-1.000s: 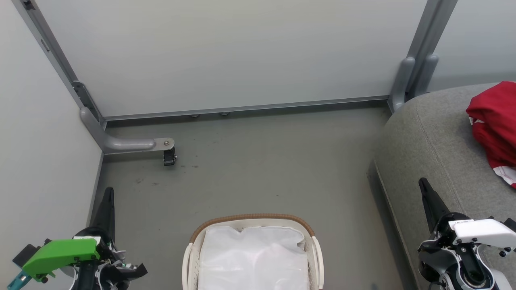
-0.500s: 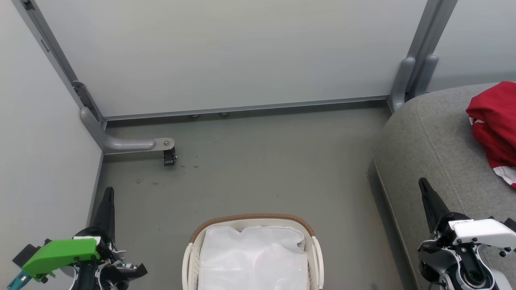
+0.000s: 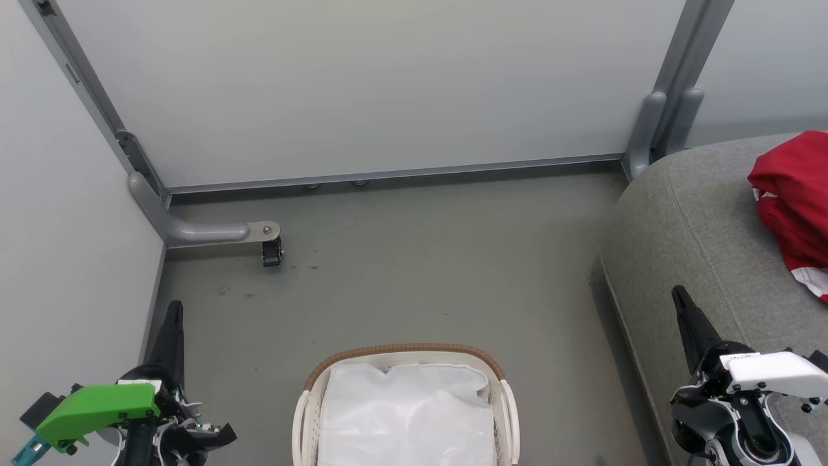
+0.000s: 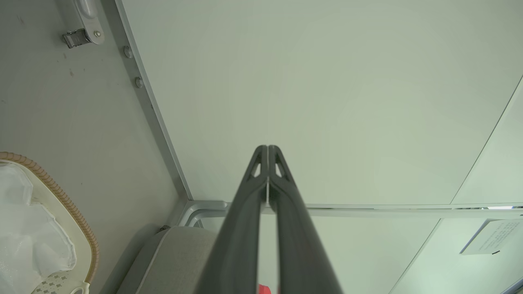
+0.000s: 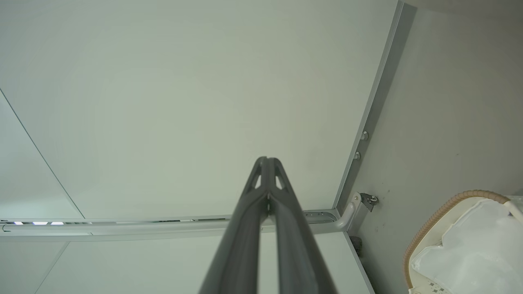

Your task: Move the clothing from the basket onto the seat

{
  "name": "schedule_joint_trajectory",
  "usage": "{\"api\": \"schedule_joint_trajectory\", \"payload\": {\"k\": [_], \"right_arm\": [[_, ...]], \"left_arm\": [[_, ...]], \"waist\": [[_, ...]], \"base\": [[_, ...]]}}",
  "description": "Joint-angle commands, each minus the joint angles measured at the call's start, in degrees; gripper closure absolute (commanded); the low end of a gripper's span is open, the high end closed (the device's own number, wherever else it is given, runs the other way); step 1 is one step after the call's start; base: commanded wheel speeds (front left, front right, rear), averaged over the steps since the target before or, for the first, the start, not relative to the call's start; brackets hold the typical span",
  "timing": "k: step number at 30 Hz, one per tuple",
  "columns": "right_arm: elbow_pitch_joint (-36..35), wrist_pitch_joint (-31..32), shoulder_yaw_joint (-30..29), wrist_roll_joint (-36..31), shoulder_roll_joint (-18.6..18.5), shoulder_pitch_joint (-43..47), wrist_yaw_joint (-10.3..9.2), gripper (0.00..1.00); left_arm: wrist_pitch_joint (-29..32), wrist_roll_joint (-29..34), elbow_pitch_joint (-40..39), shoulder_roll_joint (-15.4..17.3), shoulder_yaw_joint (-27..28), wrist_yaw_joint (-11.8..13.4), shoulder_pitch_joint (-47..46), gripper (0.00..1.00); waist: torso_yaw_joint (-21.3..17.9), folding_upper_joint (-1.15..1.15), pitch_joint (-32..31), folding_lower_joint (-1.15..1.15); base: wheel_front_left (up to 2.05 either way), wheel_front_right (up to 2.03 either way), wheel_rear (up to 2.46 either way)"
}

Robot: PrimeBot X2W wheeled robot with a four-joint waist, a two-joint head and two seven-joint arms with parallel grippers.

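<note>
The red clothing (image 3: 794, 207) with white trim lies bunched on the grey seat (image 3: 692, 226) at the right edge of the head view. The white basket (image 3: 407, 355) with its brown rim stands on the floor at bottom centre, showing a white crinkly liner (image 3: 407, 414) inside. My left gripper (image 3: 173, 310) sits at lower left, shut and empty, well left of the basket. At lower right, over the seat's front edge, my right gripper (image 3: 678, 294) is shut and empty too. Each wrist view shows its fingers pressed together, left gripper (image 4: 267, 149) and right gripper (image 5: 266, 160), aimed at the pale wall panels.
Pale partition panels (image 3: 362, 84) close off the back and left. A grey frame foot with a caster (image 3: 272, 251) stands on the floor at left, and a second frame post (image 3: 660, 129) rises beside the seat. Grey floor (image 3: 420, 259) lies between basket and wall.
</note>
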Motion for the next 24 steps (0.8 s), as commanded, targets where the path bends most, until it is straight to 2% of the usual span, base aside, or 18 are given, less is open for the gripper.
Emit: {"api": "schedule_joint_trajectory", "payload": {"k": [1,24], "right_arm": [[-0.2,0.18,-0.12,0.21,-0.32,0.61,0.0,1.0],[-0.2,0.17,-0.11,0.22,-0.32,0.61,0.0,1.0]], "left_arm": [[0.22,-0.18,-0.11,0.38,0.11,-0.22,-0.6,1.0],[0.22,-0.18,-0.1,0.38,0.11,-0.22,-0.6,1.0]], "waist": [[0.0,0.0,0.0,0.0],[0.0,0.0,0.0,0.0]], "base": [[0.0,0.0,0.0],[0.0,0.0,0.0]]}}
